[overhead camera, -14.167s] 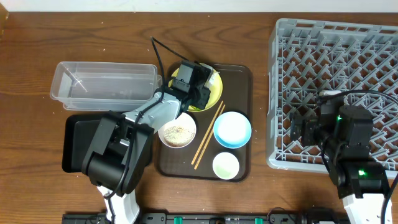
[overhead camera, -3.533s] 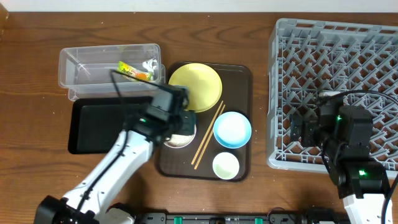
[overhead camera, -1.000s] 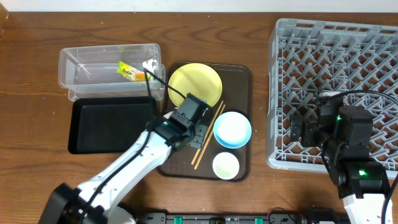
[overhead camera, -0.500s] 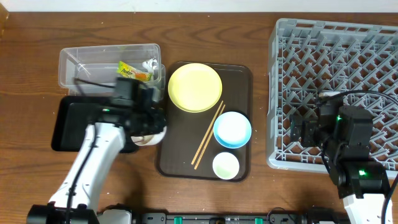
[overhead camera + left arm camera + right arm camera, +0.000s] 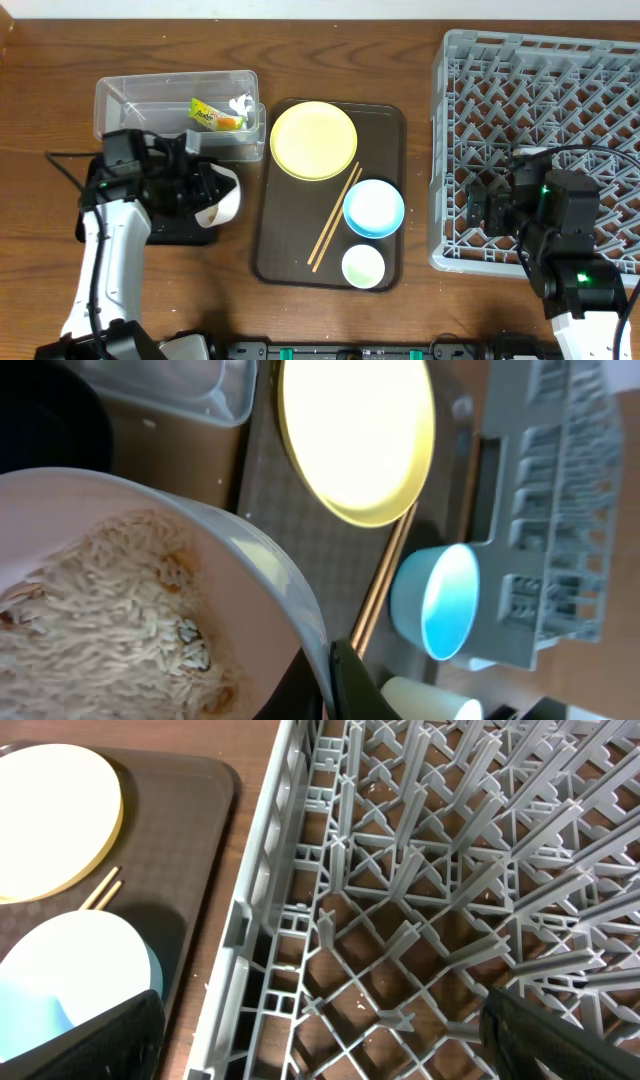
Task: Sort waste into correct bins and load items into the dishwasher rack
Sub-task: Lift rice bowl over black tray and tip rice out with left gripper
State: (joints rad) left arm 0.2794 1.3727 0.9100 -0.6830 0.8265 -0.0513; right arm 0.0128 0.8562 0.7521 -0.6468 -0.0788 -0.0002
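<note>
My left gripper (image 5: pixel 207 187) is shut on the rim of the white bowl (image 5: pixel 222 196), which hangs tilted on its side over the black tray (image 5: pixel 185 232). In the left wrist view the rice (image 5: pixel 95 600) still lies inside the bowl (image 5: pixel 250 575), with a dark finger (image 5: pixel 352 685) pressed on its rim. The snack wrapper (image 5: pixel 214 116) and paper scrap (image 5: pixel 240 103) lie in the clear tub (image 5: pixel 130 110). Yellow plate (image 5: pixel 313 140), chopsticks (image 5: pixel 335 218), blue bowl (image 5: pixel 373 208) and cup (image 5: pixel 362 266) rest on the brown tray (image 5: pixel 390 125). My right gripper (image 5: pixel 325 1050) stands open over the grey rack (image 5: pixel 545 110), empty.
The rack's left wall (image 5: pixel 260 910) borders the brown tray (image 5: pixel 190 820) closely. Bare wooden table (image 5: pixel 50 60) runs along the far edge and the left side. The left arm (image 5: pixel 100 260) lies across the black tray's left part.
The left arm carried the white bowl off the brown tray, leftward to above the black tray, and tipped it onto its side. The right arm has stayed still.
</note>
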